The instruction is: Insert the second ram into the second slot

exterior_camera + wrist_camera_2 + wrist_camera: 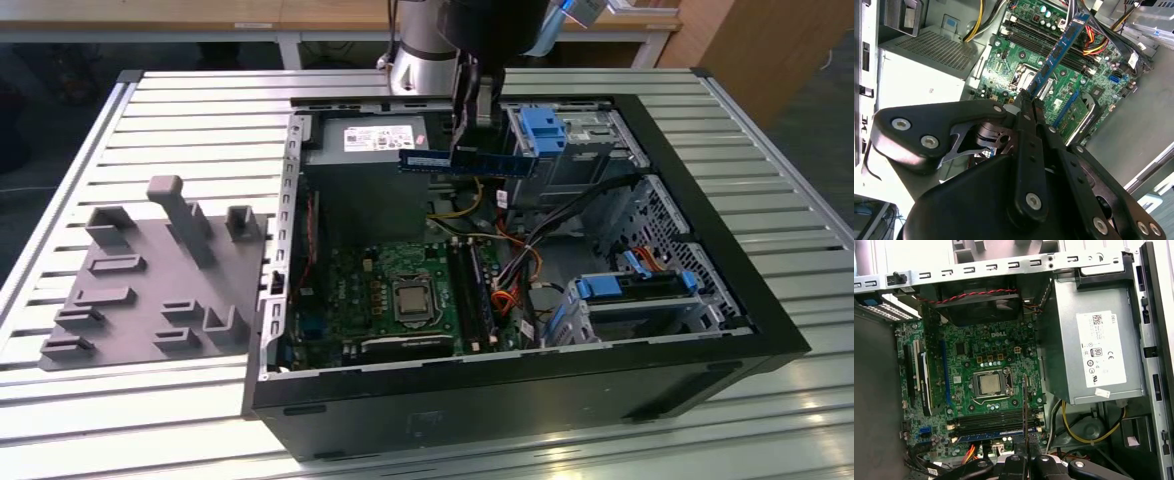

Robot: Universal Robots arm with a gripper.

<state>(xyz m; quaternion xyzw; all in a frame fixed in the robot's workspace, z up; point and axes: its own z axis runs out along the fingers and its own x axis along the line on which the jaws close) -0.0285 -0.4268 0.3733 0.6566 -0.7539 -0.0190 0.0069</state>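
Observation:
The second ram is a thin dark-blue strip with a white label, held level in the air above the open computer case. My gripper comes down from above and is shut on the strip's middle. In the second wrist view the black fingers pinch the middle of the ram, which reaches out over the green motherboard. In the first wrist view the ram shows edge-on above the gripper, crossing the black slots. The slots lie well below the ram, right of the processor socket.
A grey power supply sits just beside the held ram. Bright-blue drive-bay clips and a second blue clip stand on the exterior view's right. Loose cables run near the slots. A grey fixture plate lies left of the case.

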